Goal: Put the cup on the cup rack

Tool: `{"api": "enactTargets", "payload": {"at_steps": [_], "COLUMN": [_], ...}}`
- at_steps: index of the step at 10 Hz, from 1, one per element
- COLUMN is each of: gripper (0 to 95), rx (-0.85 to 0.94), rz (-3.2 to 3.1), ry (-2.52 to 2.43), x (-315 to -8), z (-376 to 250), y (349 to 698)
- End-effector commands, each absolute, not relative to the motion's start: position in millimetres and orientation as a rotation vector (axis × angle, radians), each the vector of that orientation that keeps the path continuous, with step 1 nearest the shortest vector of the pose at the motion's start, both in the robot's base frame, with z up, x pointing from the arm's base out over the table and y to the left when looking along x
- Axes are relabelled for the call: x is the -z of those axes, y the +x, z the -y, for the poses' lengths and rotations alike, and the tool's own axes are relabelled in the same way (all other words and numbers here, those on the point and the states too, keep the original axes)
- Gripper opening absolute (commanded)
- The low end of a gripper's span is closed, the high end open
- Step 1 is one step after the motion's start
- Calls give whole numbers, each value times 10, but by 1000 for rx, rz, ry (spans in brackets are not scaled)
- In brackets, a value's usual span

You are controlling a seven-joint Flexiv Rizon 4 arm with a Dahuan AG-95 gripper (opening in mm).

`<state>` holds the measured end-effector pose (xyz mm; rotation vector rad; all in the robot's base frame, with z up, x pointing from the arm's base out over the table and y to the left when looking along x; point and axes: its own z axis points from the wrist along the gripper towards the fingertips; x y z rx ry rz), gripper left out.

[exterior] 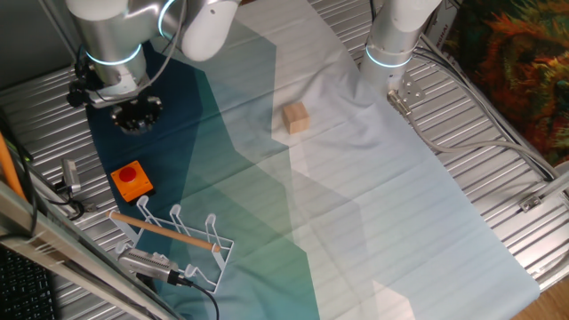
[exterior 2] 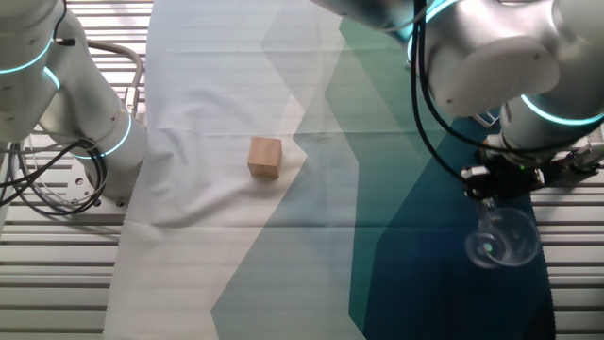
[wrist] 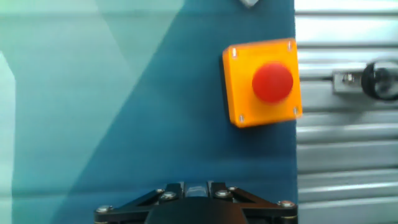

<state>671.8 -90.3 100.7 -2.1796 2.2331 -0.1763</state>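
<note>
My gripper point(exterior 2: 491, 200) is shut on the rim of the clear cup point(exterior 2: 502, 238), which hangs below it over the dark blue part of the cloth. In the one fixed view the gripper point(exterior: 136, 116) hovers at the back left, above and behind the orange block, and the cup is hard to make out there. In the hand view the fingers point(wrist: 178, 188) close on a clear sliver at the bottom edge. The white wire cup rack point(exterior: 178, 236) with its wooden rod stands at the front left, in front of the orange block and apart from the gripper.
The orange block with red button point(exterior: 132, 180) lies between gripper and rack, and shows in the hand view point(wrist: 262, 82). A tan wooden cube point(exterior: 296, 117) sits mid-cloth point(exterior 2: 265, 157). A second arm's base point(exterior: 388, 53) stands at the back. Ribbed metal table edges flank the cloth.
</note>
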Motion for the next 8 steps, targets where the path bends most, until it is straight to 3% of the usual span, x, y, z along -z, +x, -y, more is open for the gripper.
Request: {"api": "enactTargets", "payload": {"at_steps": [1,8], "gripper": [0,0], "rx": [122,29], "rz": [-2191,-2180], "ry": [-2185,-2085], "x": [-1051,-1119], "z": [888,879], "y": [6682,6690]}}
